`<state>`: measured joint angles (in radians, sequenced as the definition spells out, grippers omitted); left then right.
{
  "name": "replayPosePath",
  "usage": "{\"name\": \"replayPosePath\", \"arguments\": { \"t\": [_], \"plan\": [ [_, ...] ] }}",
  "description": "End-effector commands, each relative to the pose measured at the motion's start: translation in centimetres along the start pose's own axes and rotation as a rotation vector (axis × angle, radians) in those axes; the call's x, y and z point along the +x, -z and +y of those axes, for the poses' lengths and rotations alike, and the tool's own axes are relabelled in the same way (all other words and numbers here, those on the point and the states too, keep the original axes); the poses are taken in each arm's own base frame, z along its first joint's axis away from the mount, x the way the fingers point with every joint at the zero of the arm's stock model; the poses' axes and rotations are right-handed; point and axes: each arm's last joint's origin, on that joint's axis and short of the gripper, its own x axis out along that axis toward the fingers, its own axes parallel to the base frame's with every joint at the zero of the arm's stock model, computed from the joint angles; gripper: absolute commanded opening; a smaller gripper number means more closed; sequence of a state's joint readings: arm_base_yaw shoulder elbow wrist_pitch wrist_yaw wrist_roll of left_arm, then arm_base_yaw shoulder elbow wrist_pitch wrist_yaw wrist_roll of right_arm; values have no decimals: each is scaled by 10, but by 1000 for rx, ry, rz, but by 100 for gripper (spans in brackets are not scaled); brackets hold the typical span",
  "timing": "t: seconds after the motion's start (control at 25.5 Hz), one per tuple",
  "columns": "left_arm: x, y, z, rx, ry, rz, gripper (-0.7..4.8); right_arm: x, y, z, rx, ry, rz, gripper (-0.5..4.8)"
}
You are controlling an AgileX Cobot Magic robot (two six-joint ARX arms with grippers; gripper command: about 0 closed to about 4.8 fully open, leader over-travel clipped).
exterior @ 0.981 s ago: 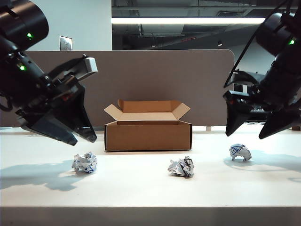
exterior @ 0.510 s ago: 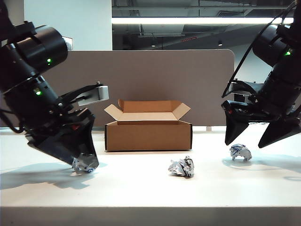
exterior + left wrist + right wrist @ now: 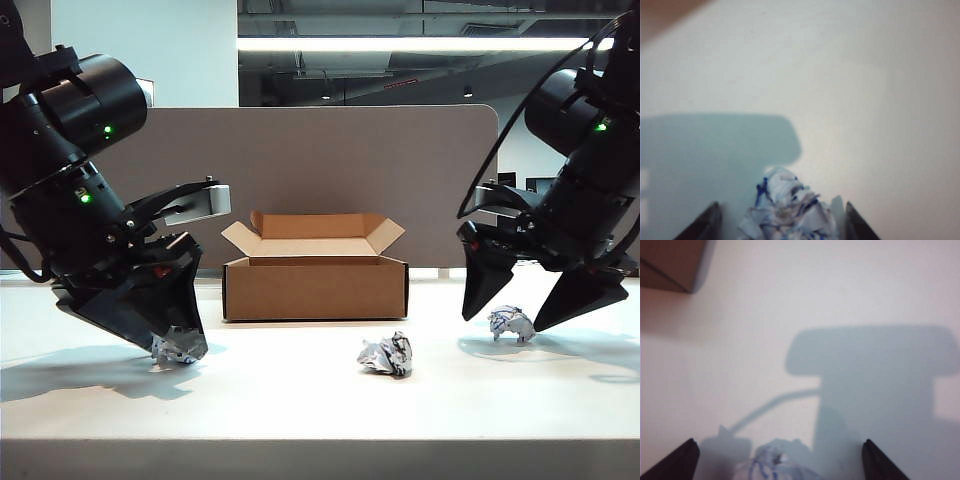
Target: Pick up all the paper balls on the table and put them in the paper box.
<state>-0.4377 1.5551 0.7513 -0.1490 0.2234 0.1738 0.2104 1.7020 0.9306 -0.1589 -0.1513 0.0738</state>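
Note:
Three crumpled paper balls lie on the white table, in front of the open brown paper box. My left gripper is down at the left ball, open, with a finger on either side of it. In the left wrist view that ball fills the gap of the open left gripper. My right gripper stands open astride the right ball. In the right wrist view the ball lies between its wide-apart jaws. The middle ball lies alone.
A grey-brown partition panel stands behind the box. One corner of the box shows in the right wrist view. The table's grey front edge runs across the near side.
Both arms have come down. The left gripper dropped from above the table onto the left ball. The right gripper sank and shifted slightly left to straddle the right ball. The balls have not moved.

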Motion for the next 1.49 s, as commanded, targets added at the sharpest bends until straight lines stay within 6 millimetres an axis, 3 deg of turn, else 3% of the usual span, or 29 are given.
{"name": "replayPosePath", "arguments": {
  "t": [0.04,0.12,0.24,0.31,0.51,0.59,0.71,0.94,1.02,1.1,1.29,1.33,1.37,1.49],
  "plan": [
    [0,0,0,-11,3,10,309,1,-2,5,-7,-16,-5,413],
    [0,0,0,-11,3,11,303,5,2,7,-10,-8,23,361],
    [0,0,0,-13,1,16,265,8,6,6,-7,12,58,351],
    [0,1,0,-19,2,19,233,8,8,6,-5,16,79,293],
    [0,1,0,-22,2,21,93,9,10,5,-2,39,102,120],
    [0,1,0,-22,2,21,78,9,10,5,-3,38,99,77],
    [0,1,0,-22,1,21,45,9,9,5,-4,38,93,43],
    [-4,-7,0,-21,1,14,43,5,-1,6,-15,35,68,43],
    [-10,-20,1,-18,-1,5,43,-1,-12,8,-16,29,47,43],
    [-27,-56,4,0,-14,-74,43,-17,-45,16,-28,-72,-30,44],
    [-56,-113,7,4,-40,-250,43,-48,-96,34,-14,-210,-168,44],
    [-61,-132,10,7,-47,-293,43,-56,-115,42,-34,-230,-234,44],
    [-61,-148,13,5,-51,-323,43,-59,-131,52,-47,-266,-272,44],
    [-56,-170,18,2,-53,-353,43,-56,-153,64,-68,-324,-303,44]
  ]
}}
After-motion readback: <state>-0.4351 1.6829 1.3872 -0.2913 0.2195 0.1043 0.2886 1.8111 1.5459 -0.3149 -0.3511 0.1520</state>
